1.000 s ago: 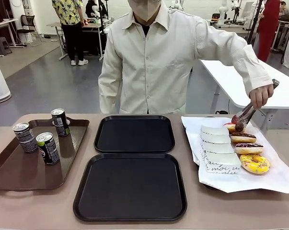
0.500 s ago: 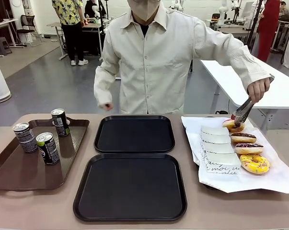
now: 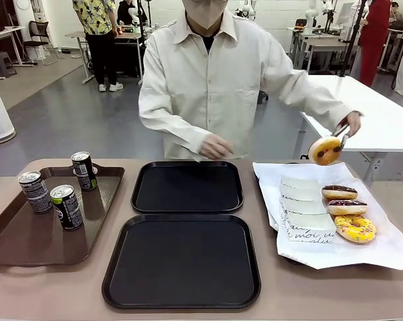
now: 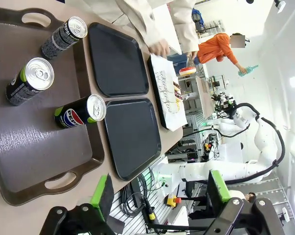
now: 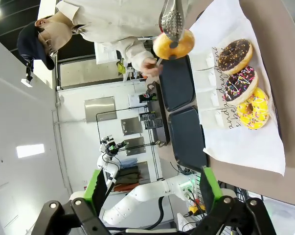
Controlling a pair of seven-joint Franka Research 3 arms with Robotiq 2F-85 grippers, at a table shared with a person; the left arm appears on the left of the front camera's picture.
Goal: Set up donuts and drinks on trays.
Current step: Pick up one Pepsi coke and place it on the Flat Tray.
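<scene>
- Left gripper (image 4: 159,198) hung open, fingers wide apart with nothing between, facing the brown tray (image 4: 30,147)
- Right gripper (image 5: 152,196) was open too, holding nothing
- Three cans (image 3: 66,206) stood on the brown tray at the table's left
- Two black trays (image 3: 181,261) lay mid-table, one near, one far
- Three donuts (image 3: 347,207) lay beside white sleeves (image 3: 301,204) on paper (image 3: 388,247) at the right
- The person's hand (image 3: 351,124) held tongs (image 3: 340,132) gripping a fourth donut (image 3: 325,150) in the air over the paper's far edge
</scene>
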